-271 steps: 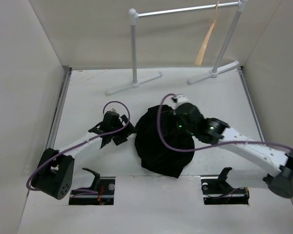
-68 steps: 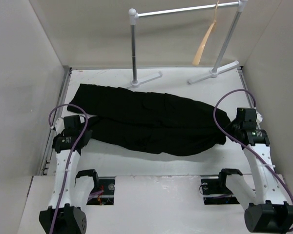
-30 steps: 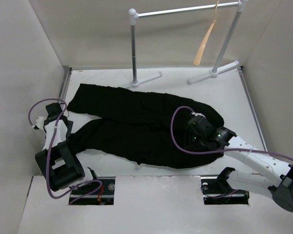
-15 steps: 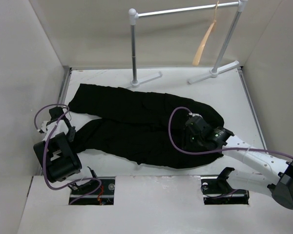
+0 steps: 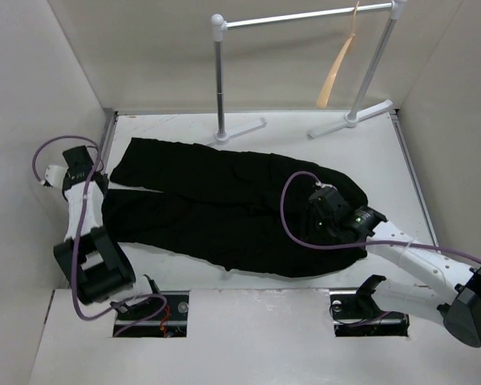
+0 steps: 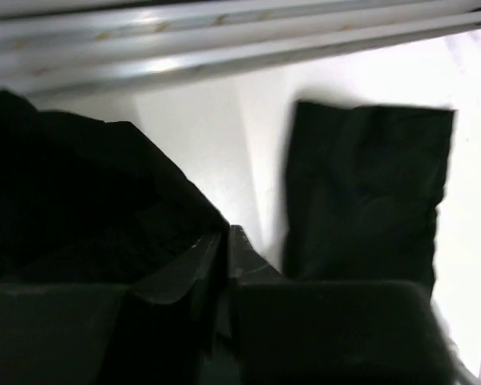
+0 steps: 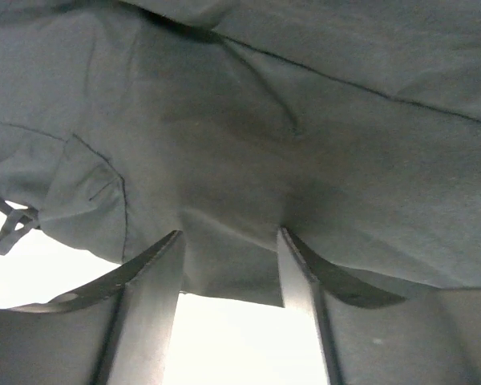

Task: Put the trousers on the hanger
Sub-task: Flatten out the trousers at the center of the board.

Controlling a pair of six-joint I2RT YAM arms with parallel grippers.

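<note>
The hanger [image 5: 335, 74] is cut off at top.

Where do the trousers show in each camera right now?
Top external: the trousers lie spread across the middle of the table.
Left wrist: the trousers show a leg end at right, more black cloth at left.
Right wrist: the trousers, looking grey, fill the upper frame.
Shared landmark: the white table past the cloth's edge.

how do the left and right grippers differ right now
The left gripper is shut on cloth, the right gripper open above the cloth. The left gripper is at the leg end of the trousers, the right gripper at the waist end. Only the left gripper meets the black cloth.
</note>
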